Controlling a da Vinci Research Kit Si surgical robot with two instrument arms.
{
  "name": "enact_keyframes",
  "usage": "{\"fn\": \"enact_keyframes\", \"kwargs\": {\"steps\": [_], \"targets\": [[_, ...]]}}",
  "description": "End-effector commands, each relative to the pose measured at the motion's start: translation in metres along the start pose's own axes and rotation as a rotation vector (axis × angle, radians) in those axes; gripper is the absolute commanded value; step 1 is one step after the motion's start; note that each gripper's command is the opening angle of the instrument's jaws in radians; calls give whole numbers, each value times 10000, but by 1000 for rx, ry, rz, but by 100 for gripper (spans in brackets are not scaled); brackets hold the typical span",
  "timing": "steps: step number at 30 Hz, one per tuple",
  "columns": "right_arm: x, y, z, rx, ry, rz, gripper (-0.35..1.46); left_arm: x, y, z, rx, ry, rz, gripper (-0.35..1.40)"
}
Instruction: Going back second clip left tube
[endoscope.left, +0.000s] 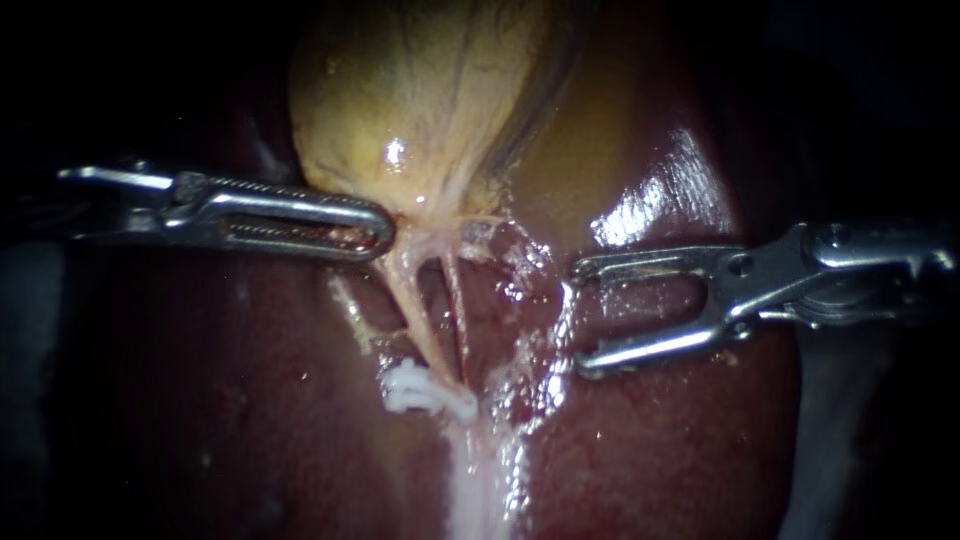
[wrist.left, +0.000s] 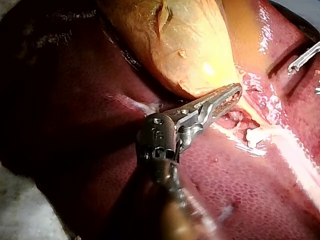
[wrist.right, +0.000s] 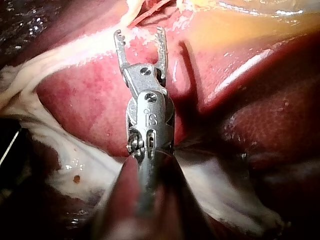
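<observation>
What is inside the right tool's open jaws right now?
Nothing is gripped: between the open jaws of the right tool only wet liver shows. The white clip on the left tube lies apart from their tips. Tissue directly under each jaw is covered.

The endoscope sat close, facing the gallbladder (endoscope.left: 420, 110); both wrist cameras looked in from opposite sides, all three sharing the liver (endoscope.left: 250, 420).

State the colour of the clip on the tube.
White. The clip, below the gallbladder, shows best in the endoscope view.
</observation>
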Motion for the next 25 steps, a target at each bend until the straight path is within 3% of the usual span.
{"fn": "enact_keyframes", "kwargs": {"steps": [1,8,25], "targets": [[0,0,0,0,0,0,50,-1,-2,4,3,-1,1,-35],[0,0,-1,0,0,0,50,-10,-5,25,-5,-17,13,-35],[0,0,-1,0,0,0,50,-11,-8,26,-5,-17,15,-35]]}}
